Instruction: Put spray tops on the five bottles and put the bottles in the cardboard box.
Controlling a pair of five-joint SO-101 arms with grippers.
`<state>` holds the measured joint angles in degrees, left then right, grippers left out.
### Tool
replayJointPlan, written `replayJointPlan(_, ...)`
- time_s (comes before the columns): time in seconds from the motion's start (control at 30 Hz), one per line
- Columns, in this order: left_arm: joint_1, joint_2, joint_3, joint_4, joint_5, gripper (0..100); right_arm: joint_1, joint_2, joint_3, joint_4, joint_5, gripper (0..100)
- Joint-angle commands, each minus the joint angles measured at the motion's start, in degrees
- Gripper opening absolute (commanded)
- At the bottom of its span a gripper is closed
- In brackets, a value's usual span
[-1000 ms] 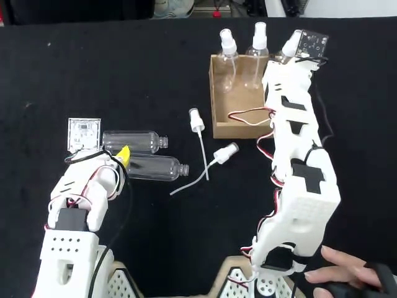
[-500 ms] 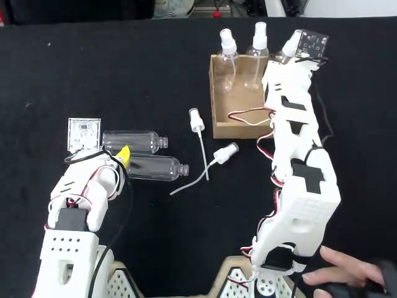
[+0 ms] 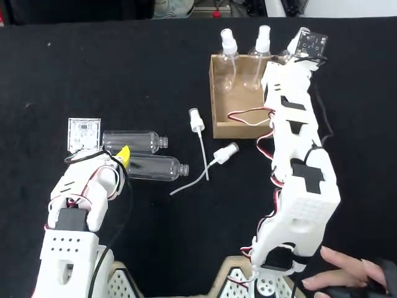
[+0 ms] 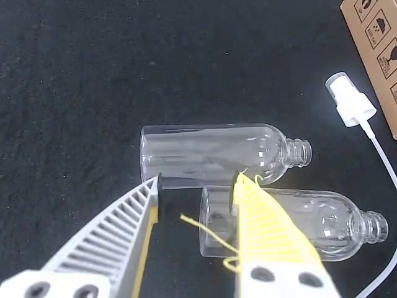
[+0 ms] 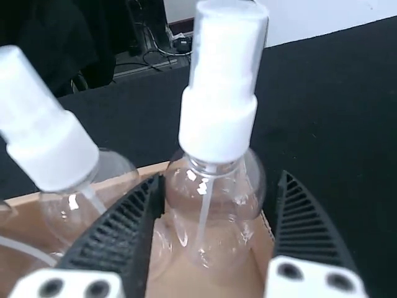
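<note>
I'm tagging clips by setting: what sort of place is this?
Probably a robotics lab or workshop: a table under black cloth, a small robot's left arm and right arm, and loose cables behind.

Clear glossy plastic bottles [image 4: 211, 152], matt cardboard box [image 3: 239, 131]

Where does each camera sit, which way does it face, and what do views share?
High view: fixed above the table, looking down; shows left arm, and right arm at the cardboard box.
Left wrist view: on the left arm, facing down at two uncapped bottles lying on the table; the open left gripper shows.
Right wrist view: on the right arm, facing a capped bottle in the box, inside the open right gripper.
Shared: high and left wrist views both show those bottles and a loose spray top.
</note>
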<state>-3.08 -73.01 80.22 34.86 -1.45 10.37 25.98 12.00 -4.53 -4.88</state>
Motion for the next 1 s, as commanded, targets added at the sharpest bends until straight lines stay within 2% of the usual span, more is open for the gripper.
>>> replayJointPlan(0.0,-0.3,-0.2,-0.7,-1.6,0.4,19,0.6,-1.2,-3.6,0.6,-0.2,25.5)
replayJointPlan(0.1,-0.3,-0.2,-0.7,-1.6,0.4,19,0.6,-1.2,-3.5,0.6,-0.2,27.3)
replayJointPlan(0.27,-0.3,-0.2,-0.6,-1.6,0.4,19,0.6,-1.2,-3.6,3.3,-0.4,37.9)
replayJointPlan(0.97,-0.3,-0.2,-0.6,-1.6,0.4,19,1.1,-2.7,-3.7,4.4,-0.4,37.8)
